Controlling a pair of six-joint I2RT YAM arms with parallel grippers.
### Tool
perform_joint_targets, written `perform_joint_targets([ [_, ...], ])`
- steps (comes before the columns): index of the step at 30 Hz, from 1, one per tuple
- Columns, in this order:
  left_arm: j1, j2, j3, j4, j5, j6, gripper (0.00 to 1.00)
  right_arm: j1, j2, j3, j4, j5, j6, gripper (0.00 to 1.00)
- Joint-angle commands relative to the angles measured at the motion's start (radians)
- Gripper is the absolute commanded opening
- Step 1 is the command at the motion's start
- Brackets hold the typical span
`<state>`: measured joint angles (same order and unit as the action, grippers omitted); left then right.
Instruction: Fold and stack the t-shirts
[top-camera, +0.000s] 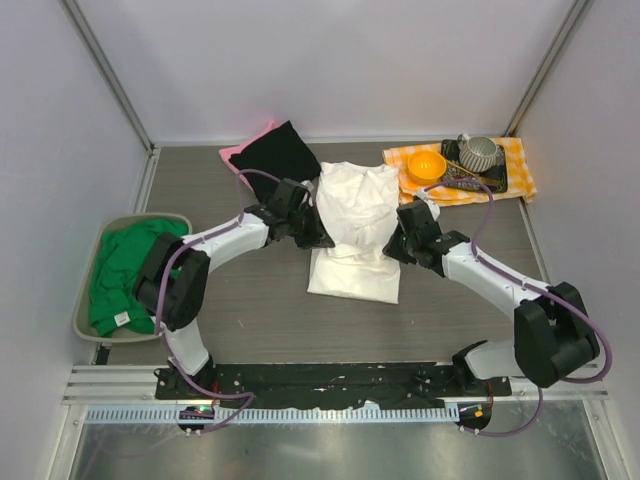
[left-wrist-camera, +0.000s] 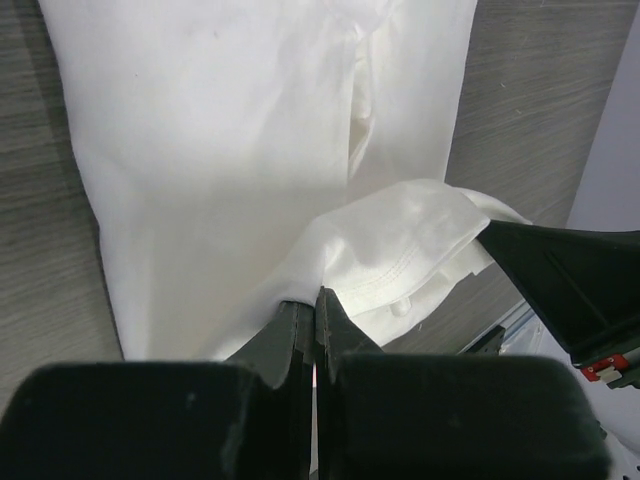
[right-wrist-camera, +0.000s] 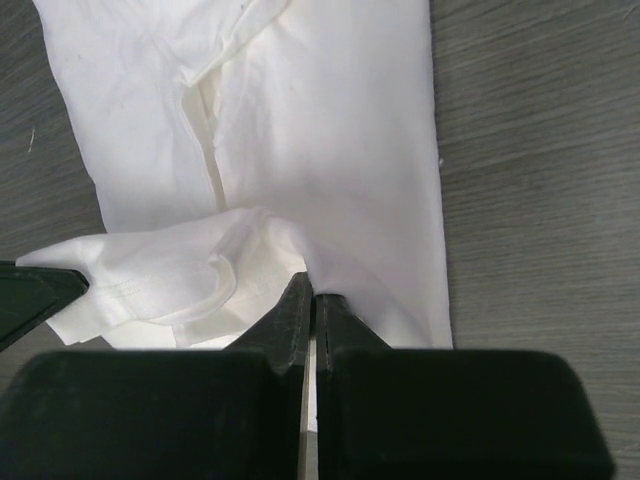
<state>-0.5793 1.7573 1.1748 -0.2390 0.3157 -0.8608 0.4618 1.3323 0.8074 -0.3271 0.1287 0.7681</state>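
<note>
White t-shirt (top-camera: 352, 272) | left end effector (left-wrist-camera: 313, 305) clenched on its edge | right end effector (right-wrist-camera: 311, 292) clenched on it

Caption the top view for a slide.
Left gripper and right gripper pinch the white tee mid-fold; green tee in bin.

White tee (top-camera: 352, 215) half-folded, centre; green tee (top-camera: 125, 265) crumpled, left.

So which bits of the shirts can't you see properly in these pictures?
- Pink t-shirt: top view, mostly hidden under the black t-shirt.
- Green t-shirt: top view, bunched in the bin; its tag is too small to read.
- White t-shirt: top view, the arms cover its sides; wrist views, the top edge cuts it off.
- Left claw and right claw: the pinched cloth is hidden between shut tips.
</note>
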Motion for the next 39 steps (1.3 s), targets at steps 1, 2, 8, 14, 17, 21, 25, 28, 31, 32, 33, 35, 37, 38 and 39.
perform_joint_targets([
  [1,0.025,0.047,0.065,0.032,0.056,0.02,0.0,-0.04,0.059,0.071,0.077,-0.038,-0.023,0.01],
  [2,0.03,0.057,0.071,0.033,0.06,0.023,0.0,-0.046,0.074,0.078,0.08,-0.046,-0.026,0.01],
  [8,0.085,0.136,0.12,0.044,0.069,0.016,0.34,-0.103,0.218,0.166,0.111,-0.072,-0.023,0.01],
  [14,0.217,0.255,0.302,0.147,0.124,-0.064,1.0,-0.179,0.427,0.38,0.164,-0.098,0.023,0.8],
  [17,0.271,0.291,0.404,0.144,0.157,-0.087,1.0,-0.184,0.452,0.452,0.174,-0.055,0.016,0.94],
  [21,0.299,0.232,0.381,0.153,0.183,-0.084,1.0,-0.183,0.377,0.443,0.187,-0.04,-0.003,0.95],
  [25,0.271,0.066,0.183,0.204,0.172,-0.081,1.0,-0.154,0.228,0.331,0.166,-0.037,-0.029,0.95],
  [28,0.219,-0.071,0.005,0.233,0.151,-0.093,1.0,-0.103,0.137,0.299,0.077,-0.046,-0.076,0.95],
  [31,0.15,-0.183,-0.131,0.305,0.132,-0.107,1.0,-0.062,0.073,0.285,-0.019,-0.047,-0.121,0.95],
  [32,0.11,-0.212,-0.17,0.351,0.129,-0.116,1.0,-0.054,0.061,0.285,-0.059,-0.06,-0.136,0.94],
  [33,0.092,-0.237,-0.246,0.395,0.123,-0.148,1.0,-0.043,0.051,0.286,-0.087,-0.058,-0.156,0.94],
  [35,0.053,-0.28,-0.35,0.538,0.12,-0.184,1.0,-0.023,0.028,0.294,-0.131,-0.052,-0.176,0.94],
  [37,0.032,-0.279,-0.415,0.736,0.129,-0.247,1.0,-0.015,0.013,0.291,-0.156,-0.041,-0.188,0.94],
  [38,0.026,-0.268,-0.467,0.806,0.137,-0.271,1.0,-0.014,0.007,0.286,-0.164,-0.044,-0.193,0.94],
  [39,0.019,-0.248,-0.487,0.881,0.144,-0.312,1.0,-0.014,0.001,0.277,-0.168,-0.04,-0.196,0.94],
])
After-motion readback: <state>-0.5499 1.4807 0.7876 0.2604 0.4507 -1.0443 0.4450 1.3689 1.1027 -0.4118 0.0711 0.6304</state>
